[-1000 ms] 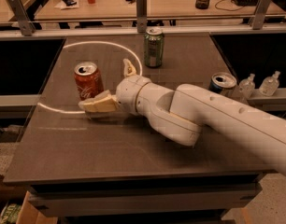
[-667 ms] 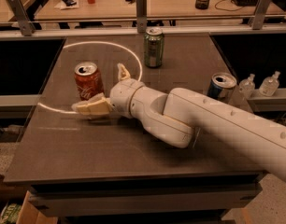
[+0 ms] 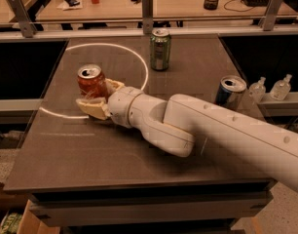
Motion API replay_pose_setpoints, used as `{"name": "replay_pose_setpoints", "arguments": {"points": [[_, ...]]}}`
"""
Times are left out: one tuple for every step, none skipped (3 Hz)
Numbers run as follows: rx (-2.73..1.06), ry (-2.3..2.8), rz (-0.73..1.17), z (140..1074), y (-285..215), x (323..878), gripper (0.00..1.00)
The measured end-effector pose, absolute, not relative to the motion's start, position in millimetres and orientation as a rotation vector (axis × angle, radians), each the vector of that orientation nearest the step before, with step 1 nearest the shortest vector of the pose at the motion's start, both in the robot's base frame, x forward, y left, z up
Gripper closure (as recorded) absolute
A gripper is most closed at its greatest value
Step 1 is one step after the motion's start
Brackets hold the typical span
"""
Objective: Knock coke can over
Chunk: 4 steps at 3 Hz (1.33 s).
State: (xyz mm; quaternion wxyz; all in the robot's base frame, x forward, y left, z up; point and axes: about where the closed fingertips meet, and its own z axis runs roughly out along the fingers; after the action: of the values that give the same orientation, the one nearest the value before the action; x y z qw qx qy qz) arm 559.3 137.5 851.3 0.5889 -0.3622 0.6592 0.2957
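A: What has changed in the last second?
B: The white arm has swung left and pushed forward, so the gripper (image 3: 102,97) now sits right against the red aluminium coke can (image 3: 92,83) with the white script and silver top. A second ago a bare strip of the dark grey worktop (image 3: 197,67) showed between them; that strip is gone

A: And the fingers?
B: The tan fingers (image 3: 90,108) are partly closed and closing around the can. One lies low across the front of the can's base and the other reaches up along its right side, so the can stands in the mouth of the opening

A: Has the can gone over?
B: Not yet. It stands at the same spot on the left part of the worktop, inside the thin white ring (image 3: 105,44) marked there. Whether it leans a little, I cannot tell

A: What does that mean for the job?
B: I judge the approach done and the grasp at hand. Contact looks made or nearly made, and the closing fingers should soon grip the can. The green can (image 3: 160,49) at the back and the blue-and-silver can (image 3: 230,92) on the right stand well apart from it
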Motion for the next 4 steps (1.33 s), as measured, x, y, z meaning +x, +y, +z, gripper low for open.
{"name": "replay_pose_setpoints", "arguments": {"points": [[-0.852, 1.55, 0.695, 849.5, 140.6, 555.6, 0.64], [-0.912, 1.479, 0.697, 868.3, 147.7, 555.9, 0.88], [-0.988, 1.386, 0.72, 897.8, 150.8, 552.6, 1.0], [-1.048, 1.347, 0.716, 926.7, 147.6, 550.5, 1.0]]}}
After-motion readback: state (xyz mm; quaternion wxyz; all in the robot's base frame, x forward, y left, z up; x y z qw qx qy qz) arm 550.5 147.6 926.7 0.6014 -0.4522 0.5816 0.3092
